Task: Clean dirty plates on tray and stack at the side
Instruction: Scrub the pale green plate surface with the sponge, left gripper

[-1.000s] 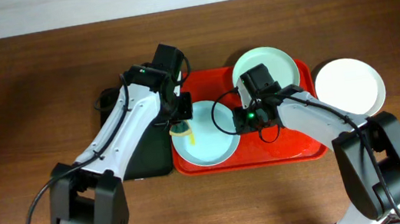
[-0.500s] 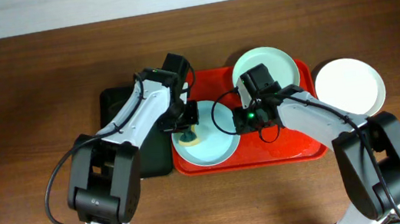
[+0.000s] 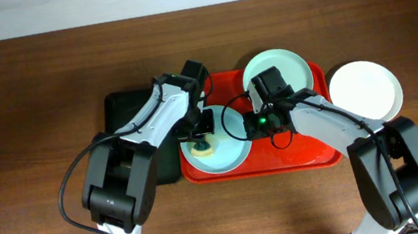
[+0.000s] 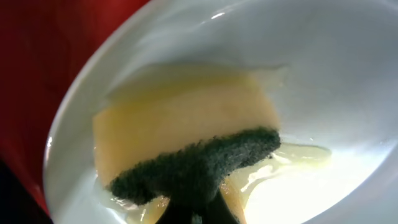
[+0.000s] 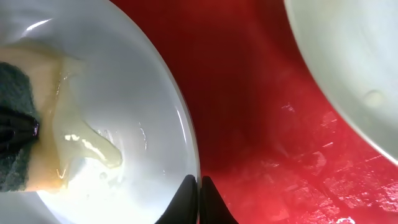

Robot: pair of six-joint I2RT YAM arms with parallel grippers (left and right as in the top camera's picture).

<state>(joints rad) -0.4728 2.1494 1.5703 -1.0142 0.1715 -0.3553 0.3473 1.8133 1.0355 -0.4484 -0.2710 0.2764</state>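
The left gripper (image 3: 197, 137) is pressing a pinched sponge (image 4: 186, 149) onto the plate (image 3: 226, 153) in the tray (image 3: 299, 156), mid-table toward the far edge. The right gripper (image 5: 199, 198), clamping its rim, should be steadying it against flat, overlapping strokes.

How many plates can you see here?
3. A pale blue plate lies front left on the red tray, under the sponge; a mint plate sits at its back right; a white plate rests on the table, right of the tray. None looks hidden.
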